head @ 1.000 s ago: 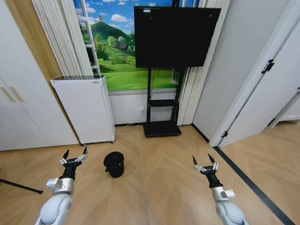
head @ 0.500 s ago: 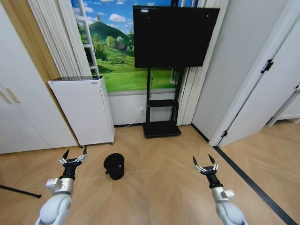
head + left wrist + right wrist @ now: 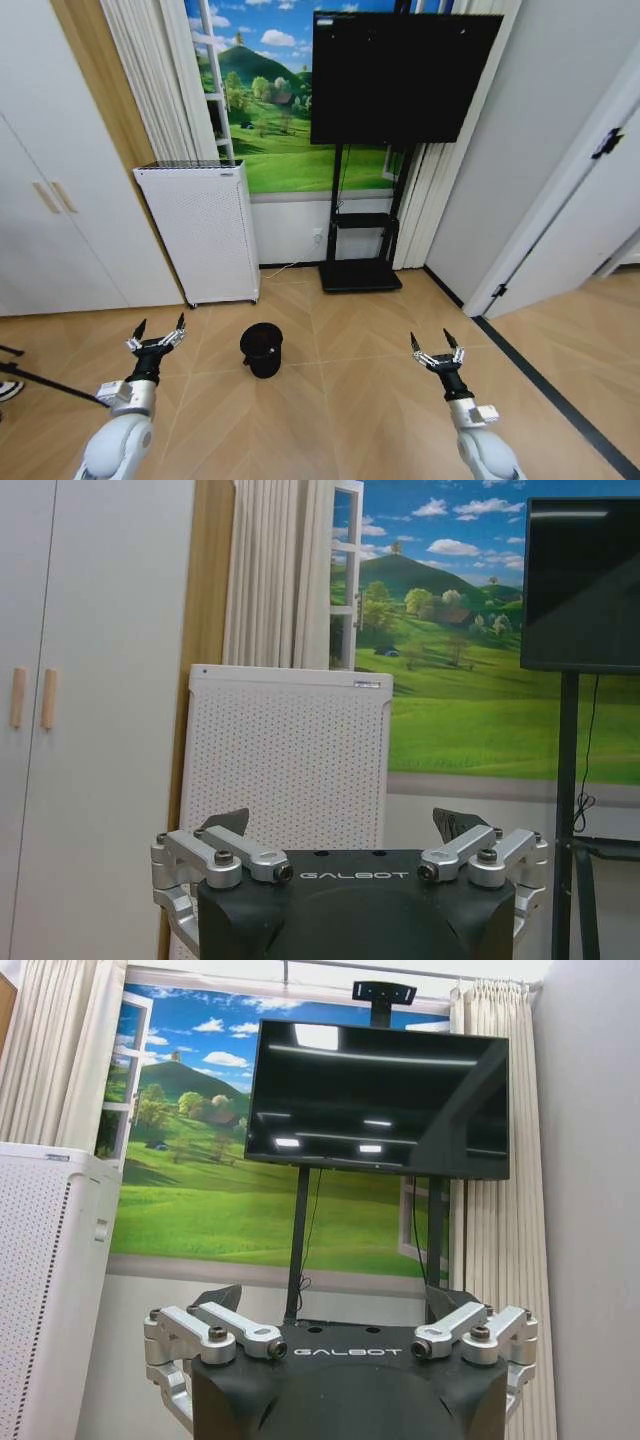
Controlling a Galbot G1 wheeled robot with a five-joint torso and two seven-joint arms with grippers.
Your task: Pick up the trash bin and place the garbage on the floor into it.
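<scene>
The trash bin (image 3: 262, 349), a small black round wastebasket, stands on the wooden floor in the head view, in front of the white perforated appliance. My left gripper (image 3: 160, 333) is held up to the bin's left, open and holding nothing. On the bin's right, farther off, my right gripper (image 3: 436, 345) is also open and holds nothing. Each wrist view shows its own spread fingers, left gripper (image 3: 342, 827) and right gripper (image 3: 332, 1301), with nothing between them. The garbage is out of view.
A tall white perforated appliance (image 3: 200, 232) stands against the wall behind the bin. A black TV on a stand (image 3: 400, 80) is beside it, with its base (image 3: 358, 275) on the floor. White cupboard doors (image 3: 55, 200) are left, an open door (image 3: 570, 190) right.
The whole head view has shifted: the room's things now sit farther right, so the camera has turned. Both grippers hold the same pose.
</scene>
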